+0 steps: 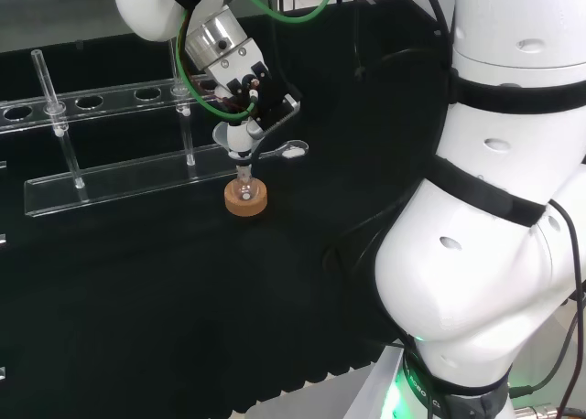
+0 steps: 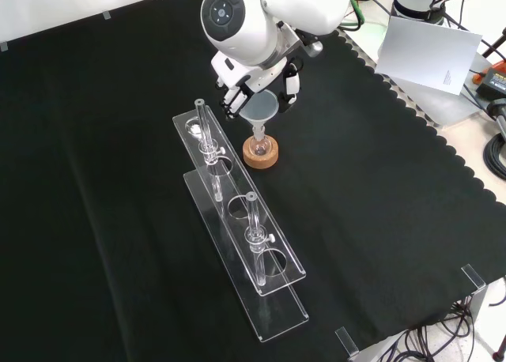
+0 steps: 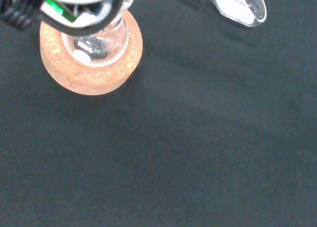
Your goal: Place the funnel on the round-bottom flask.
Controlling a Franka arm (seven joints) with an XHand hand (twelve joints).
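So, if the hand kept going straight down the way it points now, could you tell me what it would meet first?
Most likely the round-bottom flask on its cork ring: the funnel that the hand holds hangs right above the flask's neck, stem down. Whether the stem has already entered the neck is unclear.

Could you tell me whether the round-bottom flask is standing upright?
Upright: the round-bottom flask sits in its cork ring, neck pointing up under the funnel.

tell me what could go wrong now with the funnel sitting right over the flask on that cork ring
1. The round-bottom flask rests only on a cork ring; a sideways nudge from the funnel stem could tip it.
2. Whether the stem is in the neck cannot be told; released off-centre, the funnel may fall.
3. The test tube rack stands close beside the hand; withdrawing could brush its tubes.
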